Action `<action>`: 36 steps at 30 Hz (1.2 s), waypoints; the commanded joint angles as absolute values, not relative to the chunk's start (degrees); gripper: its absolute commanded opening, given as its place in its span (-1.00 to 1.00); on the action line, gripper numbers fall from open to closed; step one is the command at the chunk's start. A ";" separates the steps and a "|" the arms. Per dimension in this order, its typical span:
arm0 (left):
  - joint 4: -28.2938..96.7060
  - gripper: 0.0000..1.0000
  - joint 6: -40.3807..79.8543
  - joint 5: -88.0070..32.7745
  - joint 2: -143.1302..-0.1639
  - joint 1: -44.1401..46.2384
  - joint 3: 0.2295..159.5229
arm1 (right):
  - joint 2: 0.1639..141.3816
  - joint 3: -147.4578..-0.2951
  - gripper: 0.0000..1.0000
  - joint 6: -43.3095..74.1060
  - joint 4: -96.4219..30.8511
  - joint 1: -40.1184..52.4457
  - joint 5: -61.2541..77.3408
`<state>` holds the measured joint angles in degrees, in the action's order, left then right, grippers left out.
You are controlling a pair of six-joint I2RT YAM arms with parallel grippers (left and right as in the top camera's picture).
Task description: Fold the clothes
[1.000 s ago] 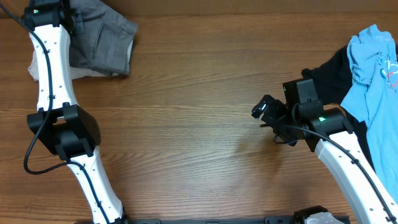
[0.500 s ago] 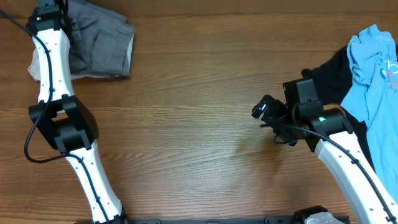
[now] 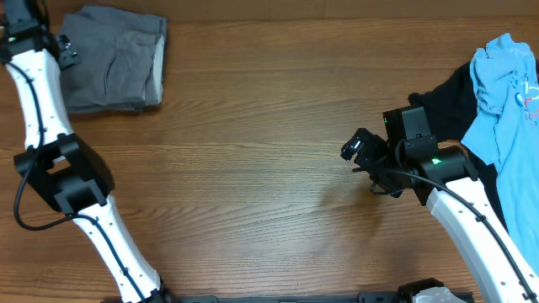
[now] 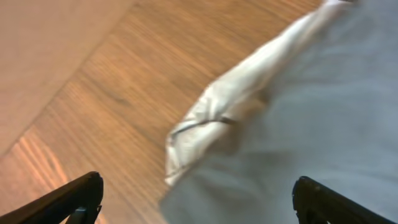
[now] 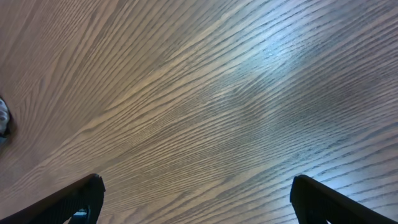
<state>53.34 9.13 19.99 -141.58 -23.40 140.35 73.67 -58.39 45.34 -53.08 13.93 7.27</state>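
Note:
The folded grey shorts [image 3: 109,59] lie flat at the table's far left corner. My left gripper [image 3: 18,13] hovers just left of them, at the frame's top-left edge. In the left wrist view its jaws [image 4: 199,205] stand wide open above the grey cloth [image 4: 323,124], and a cream garment's edge [image 4: 242,93] pokes out from beneath the grey. My right gripper [image 3: 358,145] hangs open over bare wood, also open in its own view [image 5: 199,205]. A light blue tee [image 3: 505,93] lies on a black tee [image 3: 446,101] at the right edge.
The wooden table [image 3: 269,168] stretches between both arms. A white object [image 3: 434,295] shows at the bottom right edge. The table's far edge runs just behind the grey shorts.
My left gripper has opened and let go of the grey shorts, then swung left and back. The shorts now lie flatter and further left. The right arm is unmoved.

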 commanded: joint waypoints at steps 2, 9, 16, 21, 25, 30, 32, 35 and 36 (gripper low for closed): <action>54.96 1.00 10.33 20.88 -142.06 -22.63 142.21 | 73.73 -59.31 1.00 45.17 -52.77 14.24 7.42; 56.25 0.72 10.31 20.88 -141.18 -19.25 142.26 | 73.73 -59.31 1.00 45.17 -52.75 14.24 7.40; 53.06 -0.91 10.37 8.71 -141.01 -14.00 142.28 | 73.73 -59.31 1.00 45.17 -52.75 14.24 7.42; 51.68 -0.92 10.81 6.76 -142.19 -12.21 142.23 | 73.73 -59.33 1.00 45.17 -52.75 14.24 7.42; 51.11 -0.92 11.11 2.42 -143.72 -11.31 142.21 | 73.73 -59.31 1.00 45.17 -52.75 14.24 7.42; 50.72 -0.92 14.22 2.70 -147.22 -10.48 142.21 | 73.73 -59.31 1.00 45.17 -52.75 14.24 7.40; 50.06 -0.92 15.09 2.33 -148.99 -10.44 142.21 | 73.73 -59.31 1.00 45.17 -52.75 14.24 7.42; 47.05 -0.92 15.03 2.31 -152.09 -10.46 142.21 | 73.73 -59.31 1.00 45.17 -52.75 14.24 7.40; 45.95 -0.92 14.87 2.28 -152.92 -10.46 142.21 | 73.73 -59.31 1.00 45.17 -52.75 14.24 7.42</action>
